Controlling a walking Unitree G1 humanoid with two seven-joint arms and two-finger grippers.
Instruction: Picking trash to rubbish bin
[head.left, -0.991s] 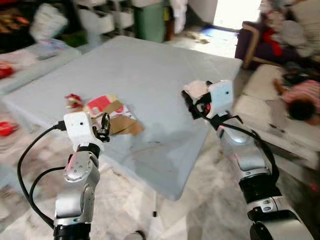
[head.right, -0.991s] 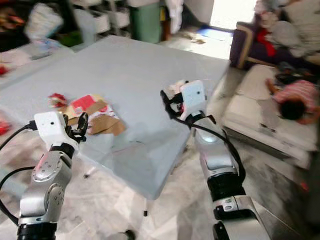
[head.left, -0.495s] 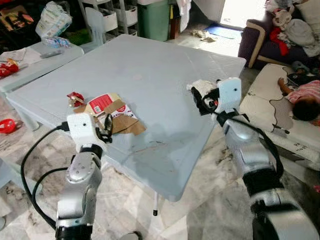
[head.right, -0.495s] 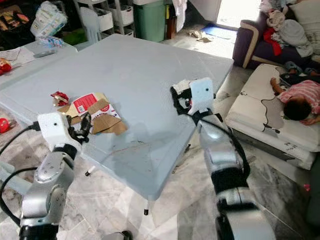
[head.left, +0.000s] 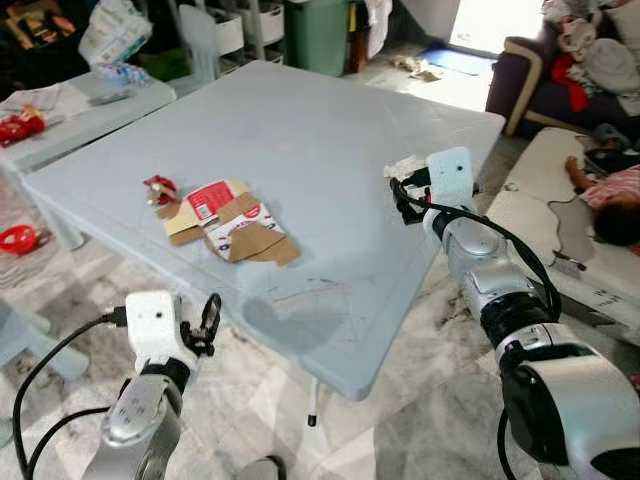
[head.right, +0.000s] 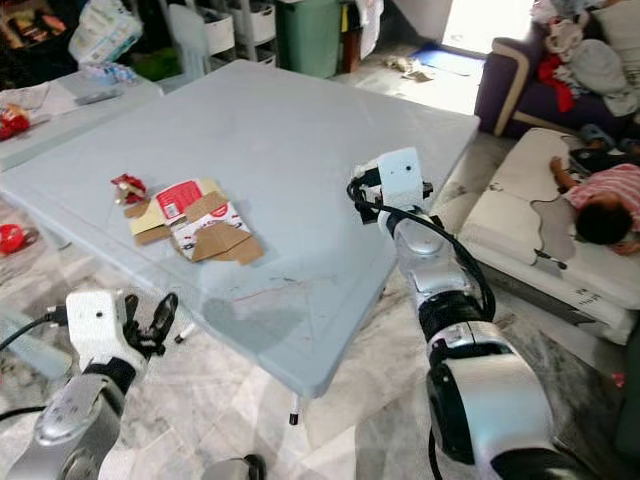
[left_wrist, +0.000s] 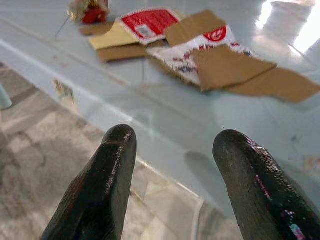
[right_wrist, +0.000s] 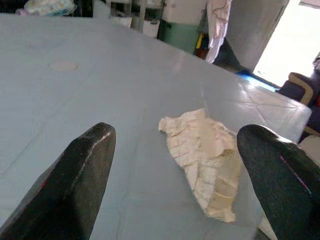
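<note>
Tissue (right_wrist: 206, 159), crumpled, is seen lying on the table (head.left: 300, 130) at its right edge, directly ahead of the right gripper (right_wrist: 175, 180), whose fingers are spread wide; the left gripper (left_wrist: 175, 185), likewise spread, is held farther off.

Your robot has two silver metal arms built from rounded segments joined by black collars. Each wrist carries a white boxy block with a small dark hole in its face. The left gripper (head.left: 208, 322) and right gripper (head.left: 403, 193) each end in two long black fingers (left_wrist: 102, 192) with blunt, rounded, glossy tips. Black cables loop loosely from both white blocks back along the arms.
</note>
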